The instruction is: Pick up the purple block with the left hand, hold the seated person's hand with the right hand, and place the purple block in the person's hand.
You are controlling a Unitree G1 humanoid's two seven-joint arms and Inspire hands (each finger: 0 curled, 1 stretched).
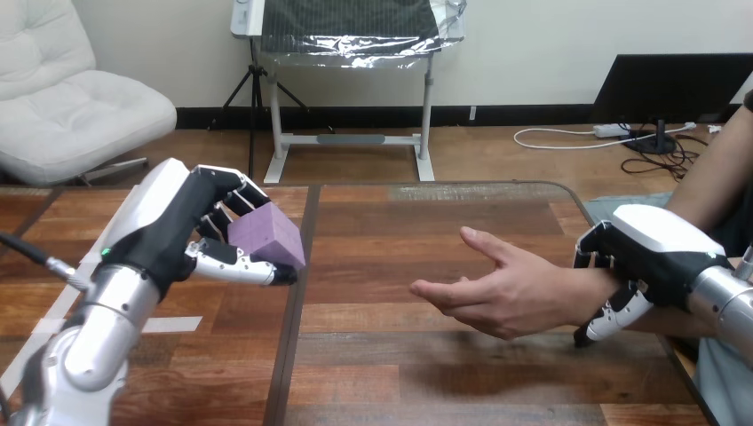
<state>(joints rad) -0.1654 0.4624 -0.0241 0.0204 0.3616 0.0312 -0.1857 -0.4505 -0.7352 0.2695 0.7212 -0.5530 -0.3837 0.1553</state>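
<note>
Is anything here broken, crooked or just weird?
Nothing stands out. The left hand grips the purple block above the table, the right hand is curled round the person's wrist, and the person's hand lies open, apart from the block.

The right robot hand (pixel 661 253) covers part of the person's wrist (pixel 568 297)

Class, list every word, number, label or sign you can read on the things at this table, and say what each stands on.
None can be read. The purple block has plain faces; the left hand, the right hand, the person's hand and the wooden table show no legible print.
</note>
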